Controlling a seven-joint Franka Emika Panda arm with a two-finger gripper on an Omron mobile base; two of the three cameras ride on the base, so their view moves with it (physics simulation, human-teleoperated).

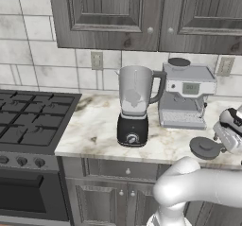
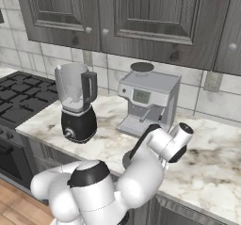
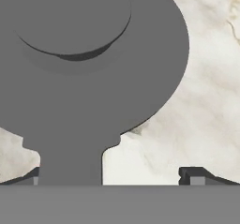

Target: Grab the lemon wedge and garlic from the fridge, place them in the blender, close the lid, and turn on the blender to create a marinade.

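While the dark wooden cabinets [image 1: 142, 12] hang above the tiled wall, the marble desk [image 1: 94, 126] below them carries everything else. At its left end sits the black gas stove [image 1: 28, 118]. Toward the back stands the boxy silver coffee machine [image 1: 185, 97], and just to its left the blender [image 1: 134, 104], black base with a silver knob in front and a clear grey jar whose handle faces the coffee machine; the jar's top is open. The white arm [image 2: 136, 172] bends low over the front edge of the desk, right of the blender. Under the hand lies the lid [image 1: 206, 148], a round dark grey disc with a raised centre knob, flat on the marble in front of the coffee machine. In the hand view the lid [image 3: 89, 63] lies close beneath the jaws [image 3: 112, 177], which stand wide apart and hold nothing
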